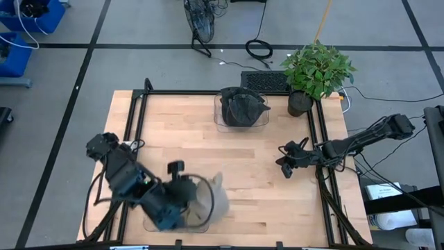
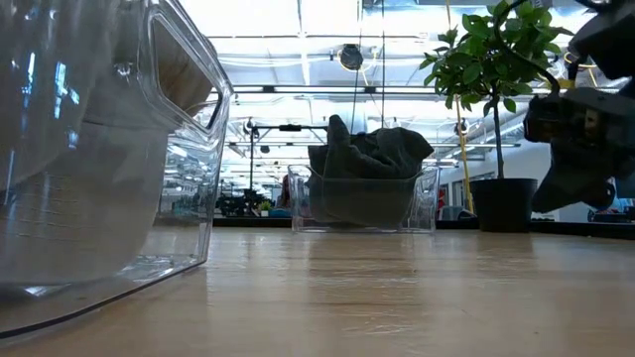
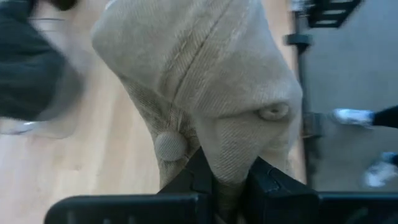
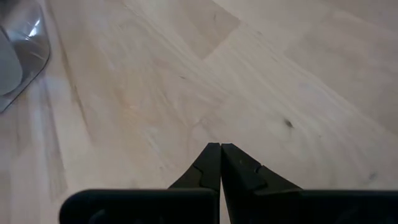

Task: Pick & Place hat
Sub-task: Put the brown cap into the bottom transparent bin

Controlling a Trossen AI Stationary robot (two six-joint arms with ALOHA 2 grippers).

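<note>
Hat gripped, placing still ahead

We see the left claw clamped on the beige twill cap, high above the clear plastic bin; the right claw, closed and empty, waits well apart over the worktop.

The hat is beige woven cloth, matt, with a cloth button. The table is pale wood, smooth. The near bin is clear glossy plastic.
</note>
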